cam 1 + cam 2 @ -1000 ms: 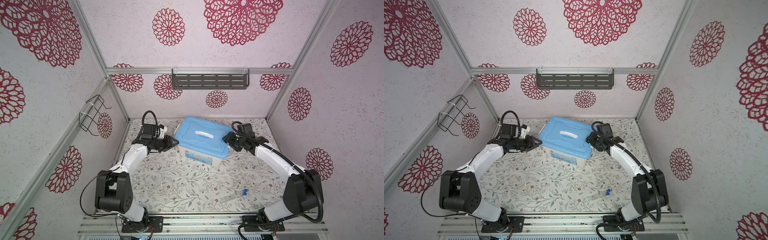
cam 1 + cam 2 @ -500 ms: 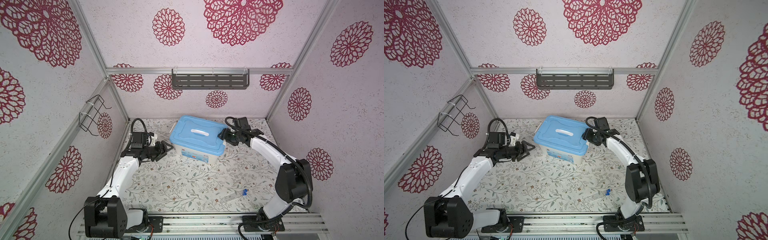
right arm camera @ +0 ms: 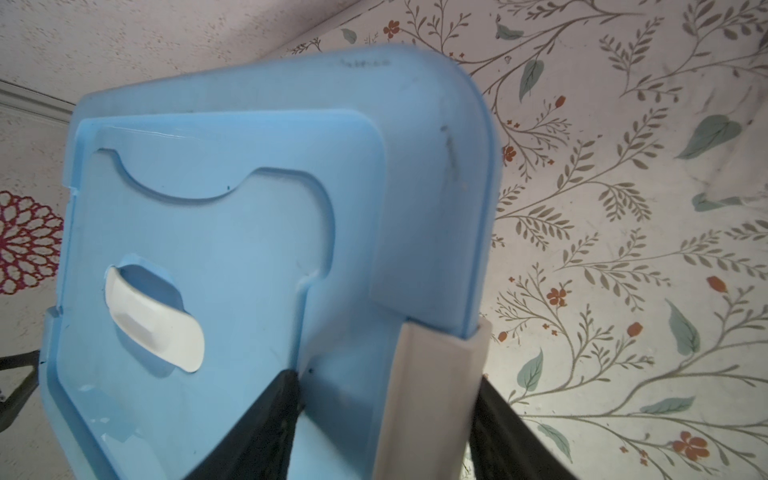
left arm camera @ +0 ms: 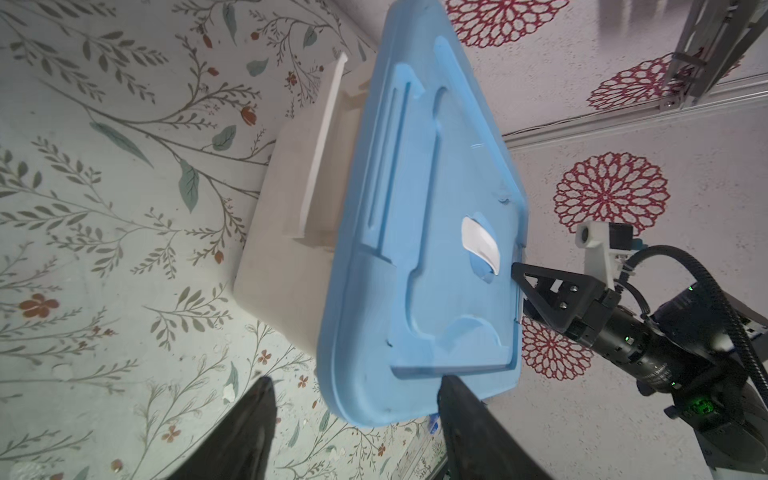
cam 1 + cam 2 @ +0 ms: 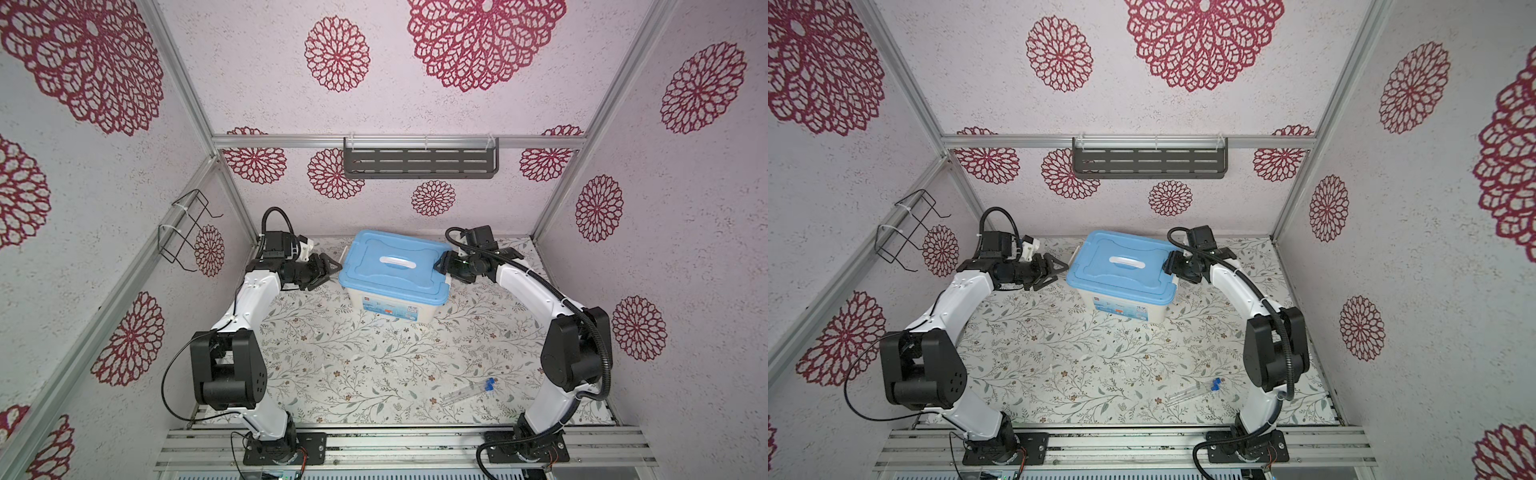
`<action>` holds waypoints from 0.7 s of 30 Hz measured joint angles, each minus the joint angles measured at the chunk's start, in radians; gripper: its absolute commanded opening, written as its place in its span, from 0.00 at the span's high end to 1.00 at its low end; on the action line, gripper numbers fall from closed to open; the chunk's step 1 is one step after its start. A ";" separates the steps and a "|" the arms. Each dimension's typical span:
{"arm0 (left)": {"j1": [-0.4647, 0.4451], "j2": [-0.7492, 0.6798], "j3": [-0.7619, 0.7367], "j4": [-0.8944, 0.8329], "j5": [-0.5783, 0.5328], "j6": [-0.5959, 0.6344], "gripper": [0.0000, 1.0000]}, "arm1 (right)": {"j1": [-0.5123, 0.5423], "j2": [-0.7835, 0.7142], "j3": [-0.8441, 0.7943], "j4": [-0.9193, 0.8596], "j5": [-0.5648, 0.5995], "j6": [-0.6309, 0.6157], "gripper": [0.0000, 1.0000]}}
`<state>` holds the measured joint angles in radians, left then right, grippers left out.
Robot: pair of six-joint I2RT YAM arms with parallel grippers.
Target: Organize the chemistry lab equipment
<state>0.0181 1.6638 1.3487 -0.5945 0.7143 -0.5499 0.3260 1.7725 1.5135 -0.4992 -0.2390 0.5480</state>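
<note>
While you seem to be freeing the lid [image 5: 399,266] of the bin [image 5: 386,305], a top view is showing the blue-capped tubes [image 5: 467,392] lying on the desk [image 5: 353,353], well apart from the bin, toward the arm bases. Left wrist: your left fingers [image 4: 249,436] are gaping beside it. Right wrist: your right fingers [image 3: 270,428] are straddling its white latch [image 3: 432,395]; be prying gently, squarely.

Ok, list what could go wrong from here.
The right gripper straddles the white side latch of the white plastic bin with the blue lid; pulling may drag or tip it, since the open left gripper is not bracing it. The two clear blue-capped tubes lie loose by the right arm's base; a sweep could roll them.
</note>
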 measured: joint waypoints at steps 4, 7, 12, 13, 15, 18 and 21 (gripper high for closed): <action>-0.023 0.002 -0.008 0.012 0.019 0.000 0.49 | 0.000 0.008 0.017 -0.018 -0.001 -0.010 0.35; -0.045 0.002 -0.022 0.027 0.025 0.003 0.59 | -0.004 0.018 0.036 -0.032 0.000 -0.025 0.34; -0.060 0.002 -0.044 -0.007 0.029 0.037 0.63 | -0.019 0.029 0.046 -0.029 -0.035 -0.067 0.35; -0.070 0.002 -0.048 -0.014 0.026 0.043 0.63 | -0.020 0.029 0.046 -0.029 -0.035 -0.074 0.35; -0.079 -0.005 -0.055 -0.018 0.030 0.050 0.63 | -0.025 0.031 0.047 -0.027 -0.035 -0.086 0.35; -0.109 -0.024 -0.077 -0.030 0.035 0.058 0.62 | -0.026 0.041 0.062 -0.031 -0.035 -0.099 0.35; -0.175 -0.044 -0.108 -0.028 0.052 0.058 0.60 | -0.020 0.065 0.088 -0.030 -0.045 -0.113 0.34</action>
<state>-0.1574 1.6196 1.2407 -0.6224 0.7662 -0.4923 0.3058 1.8378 1.6012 -0.5293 -0.2844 0.4347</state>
